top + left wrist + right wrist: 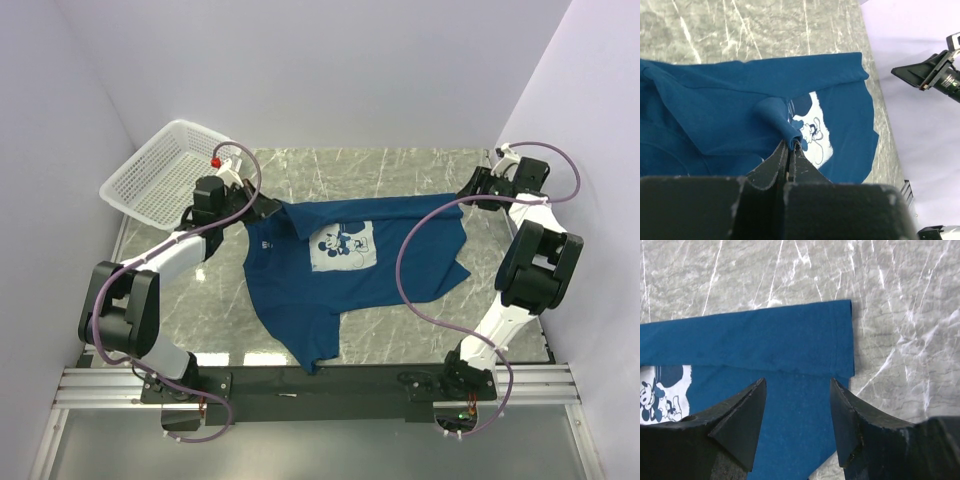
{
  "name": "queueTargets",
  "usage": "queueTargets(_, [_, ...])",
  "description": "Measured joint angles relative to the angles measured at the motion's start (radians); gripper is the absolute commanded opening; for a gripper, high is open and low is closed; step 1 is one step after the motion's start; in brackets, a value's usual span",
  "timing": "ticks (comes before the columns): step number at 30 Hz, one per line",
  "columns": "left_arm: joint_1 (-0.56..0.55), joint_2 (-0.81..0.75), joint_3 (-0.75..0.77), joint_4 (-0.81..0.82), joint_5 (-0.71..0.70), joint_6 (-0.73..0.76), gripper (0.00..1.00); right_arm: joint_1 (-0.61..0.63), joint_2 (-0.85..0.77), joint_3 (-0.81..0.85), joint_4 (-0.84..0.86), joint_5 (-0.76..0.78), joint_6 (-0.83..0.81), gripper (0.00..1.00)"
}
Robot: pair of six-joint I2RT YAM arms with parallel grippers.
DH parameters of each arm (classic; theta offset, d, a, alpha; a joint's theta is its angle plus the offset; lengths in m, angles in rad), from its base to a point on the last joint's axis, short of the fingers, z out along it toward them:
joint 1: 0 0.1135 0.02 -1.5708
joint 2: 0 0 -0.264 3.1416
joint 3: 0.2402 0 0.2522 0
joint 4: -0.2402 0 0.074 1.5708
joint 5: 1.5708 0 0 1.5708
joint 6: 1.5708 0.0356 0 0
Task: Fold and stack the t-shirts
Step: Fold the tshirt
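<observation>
Table (400, 170): grey-green marble-pattern top, white veining, walled on three sides.

Directly on it:
- T-shirt (300, 290): dark blue, short-sleeved, spread across middle of table, front up. Pale chest print (343, 246) of cartoon mouse faces up. Far edge folded over in flat band. One corner reaches near table edge.
- Basket (135, 180): white plastic mesh, far-left corner, tilted, apart from t-shirt.

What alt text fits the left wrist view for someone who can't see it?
The left pincer is shut on a raised pinch of a dark blue t-shirt, beside its cartoon mouse print. The shirt lies on a grey marbled table.
</observation>
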Motion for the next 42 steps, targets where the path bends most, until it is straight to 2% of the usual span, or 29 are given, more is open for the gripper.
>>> queueTargets(5, [-0.006,-0.018,-0.031,-0.014,-0.02,0.0,0.01,0.0,-0.006,-0.006,-0.002,-0.008,0.0,0.61])
queueTargets(10, [-0.024,-0.064,-0.074,-0.034,-0.049,-0.005,0.07,0.0,-0.017,-0.007,-0.002,-0.014,0.0,0.61])
queueTargets(11, [-0.029,-0.077,-0.09,-0.036,-0.056,-0.01,0.19,0.0,-0.019,-0.009,-0.002,-0.015,0.0,0.61])
queueTargets(14, [-0.051,-0.12,-0.146,-0.058,-0.079,-0.023,0.37,0.0,-0.03,-0.024,-0.003,-0.017,-0.001,0.61])
queueTargets(16, [-0.067,-0.148,-0.176,-0.082,-0.096,-0.03,0.43,0.0,-0.032,-0.026,-0.011,-0.019,-0.005,0.61])
queueTargets(17, [-0.074,-0.17,-0.196,-0.094,-0.11,-0.036,0.51,0.002,-0.034,-0.026,-0.014,-0.019,-0.011,0.61])
queueTargets(18, [-0.08,-0.199,-0.218,-0.108,-0.124,-0.039,0.56,0.007,-0.038,-0.027,-0.021,-0.019,-0.02,0.61])
queueTargets(21, [-0.089,-0.331,-0.28,-0.167,-0.185,-0.051,0.64,0.034,-0.061,-0.032,-0.072,-0.029,-0.093,0.61])
queueTargets(25, [-0.09,-0.538,-0.299,-0.245,-0.3,-0.061,0.72,0.174,-0.089,0.003,-0.28,-0.105,-0.328,0.62])
queueTargets(27, [-0.089,-0.62,-0.3,-0.27,-0.346,-0.068,0.75,0.309,-0.089,0.043,-0.41,-0.142,-0.487,0.61])
queueTargets(31, [-0.089,-0.773,-0.301,-0.35,-0.454,-0.091,0.8,0.6,-0.087,0.063,-0.513,-0.161,-0.592,0.6])
queueTargets(34, [-0.089,-0.85,-0.304,-0.429,-0.512,-0.121,0.82,0.778,-0.054,0.095,-0.523,-0.14,-0.503,0.59])
queueTargets(36, [-0.089,-0.897,-0.31,-0.478,-0.539,-0.139,0.82,0.838,-0.001,0.148,-0.509,-0.131,-0.403,0.59])
queueTargets(39, [-0.089,-0.982,-0.323,-0.535,-0.563,-0.171,0.83,0.872,0.102,0.22,-0.446,-0.113,-0.213,0.59])
queueTargets(42, [-0.089,-1.062,-0.33,-0.581,-0.577,-0.193,0.84,0.872,0.164,0.223,-0.371,-0.06,-0.019,0.59])
